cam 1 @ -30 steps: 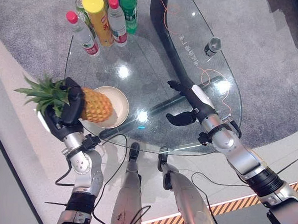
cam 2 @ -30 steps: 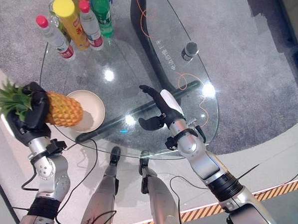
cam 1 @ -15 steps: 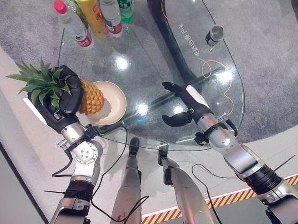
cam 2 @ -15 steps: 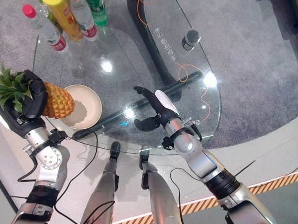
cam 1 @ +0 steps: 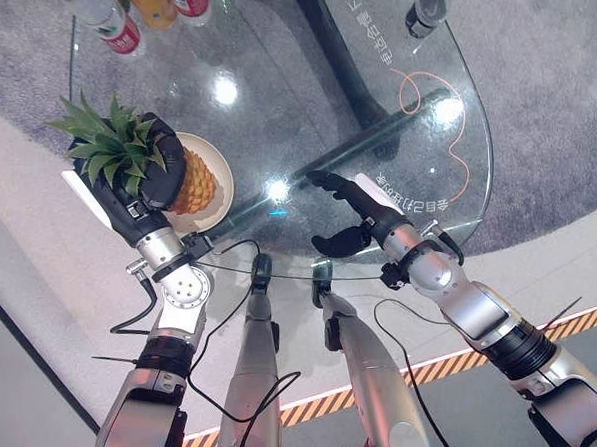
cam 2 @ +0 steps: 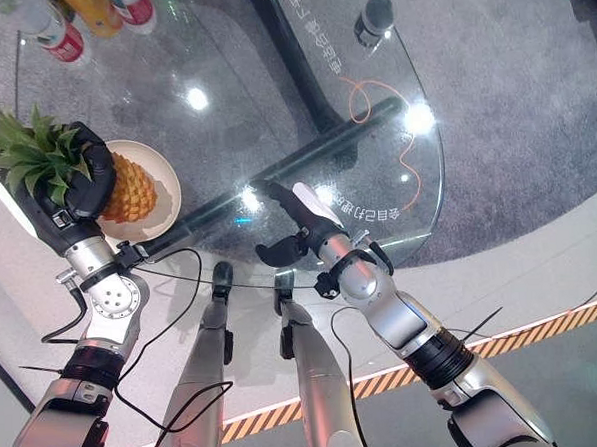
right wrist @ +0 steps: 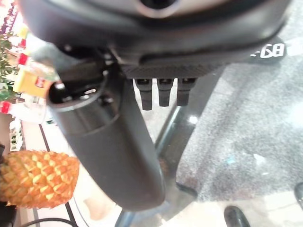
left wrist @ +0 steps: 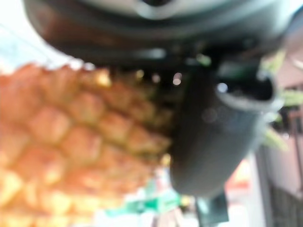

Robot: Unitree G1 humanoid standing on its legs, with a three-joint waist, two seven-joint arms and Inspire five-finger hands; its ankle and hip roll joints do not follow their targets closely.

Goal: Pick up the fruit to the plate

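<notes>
Left hand grips a pineapple near its leafy crown, fingers curled around it — the fruit sits over the cream plate on the glass table. Right hand hovers over the table's near edge — fingers relaxed, holding nothing.

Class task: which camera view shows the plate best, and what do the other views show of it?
The left eye view: most of the plate's rim is seen under the pineapple held in the left hand. The right eye view shows nearly as much. The right wrist view catches only a pale edge; the left wrist view shows pineapple, not plate.
</notes>
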